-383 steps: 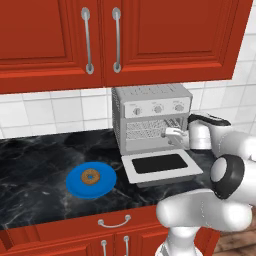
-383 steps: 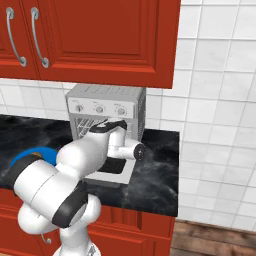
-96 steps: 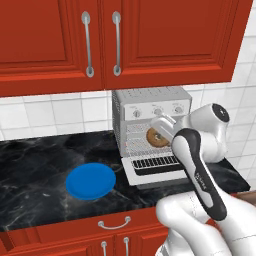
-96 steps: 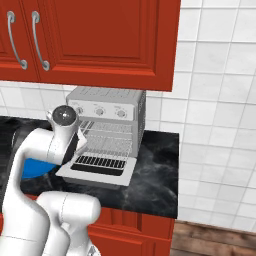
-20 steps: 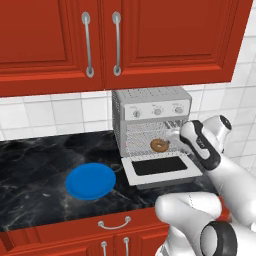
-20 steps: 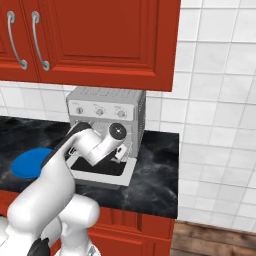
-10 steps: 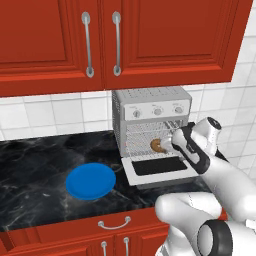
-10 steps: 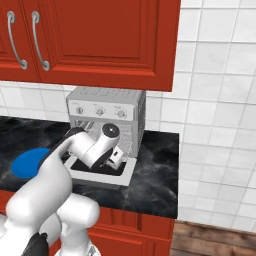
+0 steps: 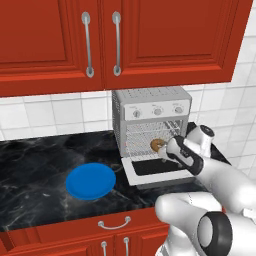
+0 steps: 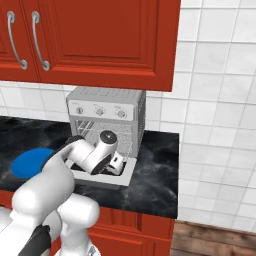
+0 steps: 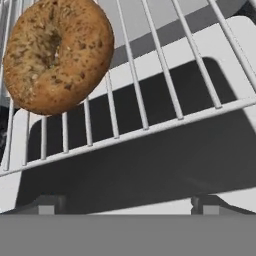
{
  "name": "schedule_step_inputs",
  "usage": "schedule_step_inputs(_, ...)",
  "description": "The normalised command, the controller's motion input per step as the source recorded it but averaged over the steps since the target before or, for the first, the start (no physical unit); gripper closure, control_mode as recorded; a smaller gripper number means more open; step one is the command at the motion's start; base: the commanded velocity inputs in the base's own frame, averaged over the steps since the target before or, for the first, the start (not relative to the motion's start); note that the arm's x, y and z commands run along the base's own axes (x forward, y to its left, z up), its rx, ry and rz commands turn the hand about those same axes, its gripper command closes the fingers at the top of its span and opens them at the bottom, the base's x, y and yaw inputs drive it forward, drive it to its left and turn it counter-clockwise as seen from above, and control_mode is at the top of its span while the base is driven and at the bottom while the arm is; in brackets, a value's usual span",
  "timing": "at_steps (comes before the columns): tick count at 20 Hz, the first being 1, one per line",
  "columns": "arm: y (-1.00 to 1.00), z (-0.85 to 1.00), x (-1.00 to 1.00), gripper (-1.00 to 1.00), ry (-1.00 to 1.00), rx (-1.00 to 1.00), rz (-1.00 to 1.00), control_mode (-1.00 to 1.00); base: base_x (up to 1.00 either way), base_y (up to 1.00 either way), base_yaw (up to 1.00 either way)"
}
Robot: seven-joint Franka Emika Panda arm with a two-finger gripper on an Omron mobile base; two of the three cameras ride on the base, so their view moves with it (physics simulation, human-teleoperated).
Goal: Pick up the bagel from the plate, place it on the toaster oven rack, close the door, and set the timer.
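The bagel lies on the toaster oven rack at eleven o'clock; the fingers, spread wide and empty, should clear the door before lifting it.

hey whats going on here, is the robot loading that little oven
Yes. The bagel lies on the toaster oven rack, free of the robot. The gripper sits just in front of it with its jaws open and nothing in them. The door hangs open, flat over the counter, and the blue plate to the left is bare. Closing the door and setting the timer are not yet done.
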Motion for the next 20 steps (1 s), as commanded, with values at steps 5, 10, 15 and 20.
schedule_step_inputs(5, 0.0, -0.26, 0.27, -1.0, 0.0, -0.05, 0.06, -1.0, 0.0, 0.0, 0.0)
schedule_step_inputs(10, 0.0, -0.24, 0.3, -1.0, 0.0, -0.06, 0.05, -1.0, 0.0, 0.0, 0.0)
schedule_step_inputs(15, 0.0, -0.13, 0.35, -1.0, 0.0, -0.03, 0.03, -1.0, 0.0, 0.0, 0.0)
schedule_step_inputs(20, 0.01, -0.01, 0.39, -1.0, 0.0, 0.0, 0.01, -1.0, 0.0, 0.0, 0.0)
